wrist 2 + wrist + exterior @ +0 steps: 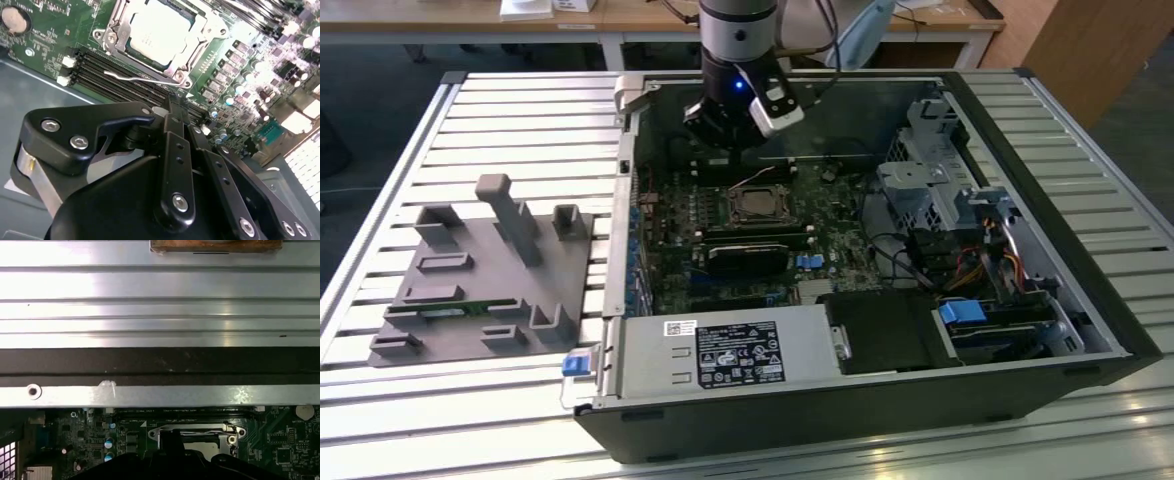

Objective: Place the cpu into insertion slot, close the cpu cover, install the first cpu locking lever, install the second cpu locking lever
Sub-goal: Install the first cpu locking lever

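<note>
The cpu (pixel 159 31) already sits in the insertion slot (pixel 112 27) under the closed cpu cover (pixel 192 46), so the pincer (pixel 172 107), clenched and empty, hovers beside a locking lever (pixel 137 79).

The arm descends vertically from the top of the exterior view, its wrist section showing a blue light on its face. The black gripper (pixel 720 135) hangs at its lower end, pointing straight down. In the second wrist view the gripper (pixel 172 107) shows its black linkage bars and silver screws, its fingers drawn together at the tip.
</note>
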